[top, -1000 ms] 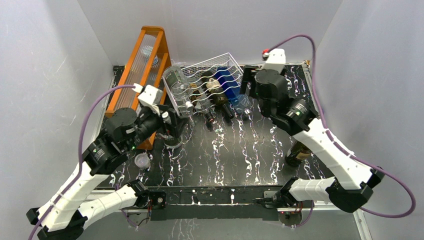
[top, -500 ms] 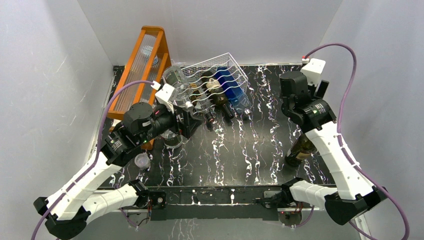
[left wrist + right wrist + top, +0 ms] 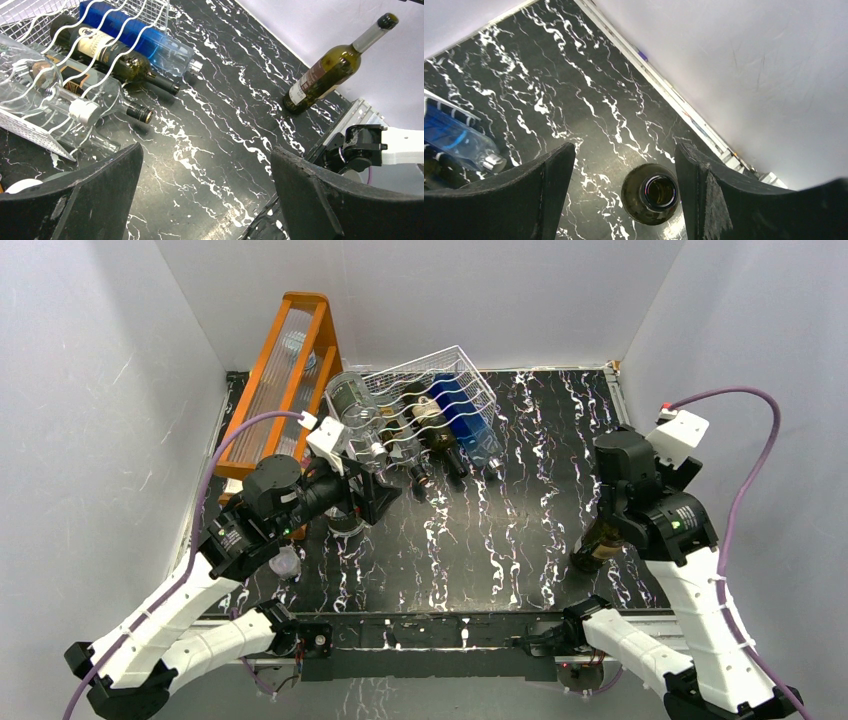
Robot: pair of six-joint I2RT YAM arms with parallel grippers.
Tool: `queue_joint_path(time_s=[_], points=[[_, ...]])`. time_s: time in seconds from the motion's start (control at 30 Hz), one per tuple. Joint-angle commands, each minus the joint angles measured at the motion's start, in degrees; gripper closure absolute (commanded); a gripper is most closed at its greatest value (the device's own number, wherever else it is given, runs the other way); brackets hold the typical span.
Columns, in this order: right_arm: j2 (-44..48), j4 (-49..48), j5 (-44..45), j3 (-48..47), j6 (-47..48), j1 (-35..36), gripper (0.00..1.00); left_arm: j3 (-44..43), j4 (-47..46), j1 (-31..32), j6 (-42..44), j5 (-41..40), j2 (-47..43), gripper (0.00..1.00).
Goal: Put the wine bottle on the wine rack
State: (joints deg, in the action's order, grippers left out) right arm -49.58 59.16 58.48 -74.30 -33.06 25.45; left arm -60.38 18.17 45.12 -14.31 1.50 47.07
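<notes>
A dark green wine bottle (image 3: 598, 546) stands upright and uncorked on the black marbled table at the right. It shows whole in the left wrist view (image 3: 327, 74). The right wrist view looks down into its open mouth (image 3: 655, 193). My right gripper (image 3: 624, 150) is open, above the bottle, with the neck below and between the fingers, not touching. The white wire wine rack (image 3: 455, 362) stands at the back centre with several bottles lying in it. My left gripper (image 3: 378, 492) is open and empty just in front of the rack's left end (image 3: 30, 127).
In the rack lie a blue bottle (image 3: 462, 412), a dark labelled bottle (image 3: 432, 430) and clear bottles (image 3: 75, 107). A tall orange wooden frame (image 3: 285, 365) leans at the back left. A small clear cup (image 3: 285, 562) stands near the left arm. Grey walls close three sides.
My right arm has swung from the rack's right side out to the right and now hangs over the standing bottle. My left arm moved a little to the right, then slightly back.
</notes>
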Motion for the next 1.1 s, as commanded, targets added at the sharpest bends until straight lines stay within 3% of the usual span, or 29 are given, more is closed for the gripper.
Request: queue_joint_path(time_s=[0.0,0.17,0.33,0.53,0.63,0.87,1.07], points=[[0.48,5.1,2.26,3.58,-7.57,-0.24,0.18,1.32,-1.19,-0.15,1.49,-1.32,-1.32,0.02],[3.5,3.03,0.56,8.07,-7.5,-0.3,0.22,2.32,-2.52,-0.12,2.28,-1.75,-0.83,0.02],[4.97,3.71,1.77,9.14,-7.82,-0.25,0.35,2.38,-3.49,-0.15,2.3,-1.19,1.43,0.02],[5.44,2.47,2.23,9.79,-5.37,-0.23,0.7,2.27,-4.05,-0.12,1.66,-0.56,2.45,0.02],[5.37,0.97,0.64,9.42,-2.52,-0.23,0.82,2.2,-4.62,-0.13,1.46,-0.03,2.65,0.02],[5.37,-7.04,-15.96,8.27,8.36,-0.29,1.0,1.83,-5.6,-0.15,0.56,0.1,4.44,0.02],[3.44,-12.52,-35.16,7.18,11.66,-0.23,1.0,4.72,-9.55,-0.12,-0.68,1.09,5.41,0.02]])
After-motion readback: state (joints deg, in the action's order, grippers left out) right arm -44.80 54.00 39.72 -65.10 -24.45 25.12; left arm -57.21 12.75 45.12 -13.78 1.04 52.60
